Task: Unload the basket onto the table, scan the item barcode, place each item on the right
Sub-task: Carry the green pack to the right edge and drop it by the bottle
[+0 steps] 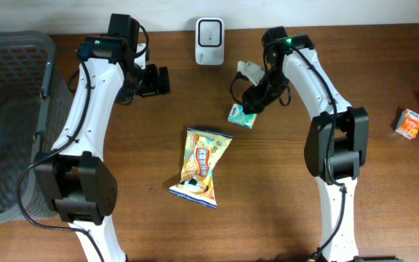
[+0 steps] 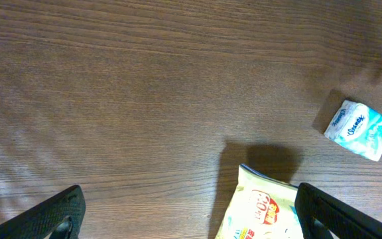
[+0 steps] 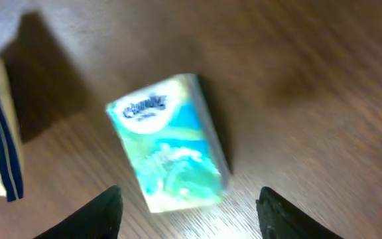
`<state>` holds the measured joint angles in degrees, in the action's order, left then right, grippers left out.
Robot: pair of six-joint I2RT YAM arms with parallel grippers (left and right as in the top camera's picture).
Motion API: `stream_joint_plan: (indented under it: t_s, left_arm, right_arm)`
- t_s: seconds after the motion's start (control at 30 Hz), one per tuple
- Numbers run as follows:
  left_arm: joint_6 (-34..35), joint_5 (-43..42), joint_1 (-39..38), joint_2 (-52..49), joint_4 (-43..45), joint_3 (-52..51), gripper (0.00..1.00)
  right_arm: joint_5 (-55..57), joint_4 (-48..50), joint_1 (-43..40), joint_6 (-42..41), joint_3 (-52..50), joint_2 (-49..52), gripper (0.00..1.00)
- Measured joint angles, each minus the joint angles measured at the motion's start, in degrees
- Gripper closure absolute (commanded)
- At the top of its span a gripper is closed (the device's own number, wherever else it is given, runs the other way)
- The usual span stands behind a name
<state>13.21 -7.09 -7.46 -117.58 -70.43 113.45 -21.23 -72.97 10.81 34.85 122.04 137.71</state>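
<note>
While the left gripper [image 2: 190,192] hangs wide open well to the left, the nearer right gripper [image 3: 190,199], jaws apart and empty, hovers over the tissue pack [image 3: 168,143] lying on the table [image 1: 282,211], its long axis roughly crosswise to the closing line.

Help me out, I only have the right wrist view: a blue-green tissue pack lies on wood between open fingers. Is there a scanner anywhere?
Observer: Yes. A white scanner stands at the far edge of the table. In the overhead view it is up and left of the tissue pack.
Operator: Any other item waiting nearby?
Observer: A yellow snack bag lies flat, nearer the arm bases and apart from the pack.
Operator: What is the other arm doing?
Observer: The left gripper is wide open and empty, hanging high above the table, up and left of the bag in the overhead view.
</note>
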Motion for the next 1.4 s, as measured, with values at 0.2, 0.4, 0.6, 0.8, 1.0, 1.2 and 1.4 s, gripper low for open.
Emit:
stream_joint_plan:
  t_s: [0.2,0.4,0.6,0.8,1.0,1.2,1.4]
  left_arm:
    - [0.00,0.00,0.00,0.00,0.02,0.00,0.01]
    - [0.00,0.00,0.00,0.00,0.02,0.00,0.01]
    - [0.00,-0.02,0.04,0.00,0.02,0.00,0.01]
    - [0.00,0.00,0.11,0.00,0.02,0.00,0.01]
    - [0.02,0.00,0.15,0.00,0.09,0.00,0.01]
    - [0.00,-0.02,0.15,0.00,0.02,0.00,0.01]
    - [0.00,0.00,0.15,0.00,0.02,0.00,0.01]
  right_arm:
    - [-2.47,6.84,0.00,4.33,-8.09,0.11,0.47]
    - [-3.19,8.31,0.00,3.04,-8.28,0.11,0.73]
    - [-6.97,9.27,0.00,-1.16,-8.28,0.11,0.96]
    - [-12.68,14.12,-0.70,-15.72,-8.46,0.11,0.96]
    - [-47.98,23.82,-9.75,-31.17,-8.70,0.13,0.96]
    - [-63.49,29.59,-12.37,-35.78,-8.72,0.13,0.96]
    - [-63.73,30.40,-11.47,-39.32,-8.72,0.13,0.96]
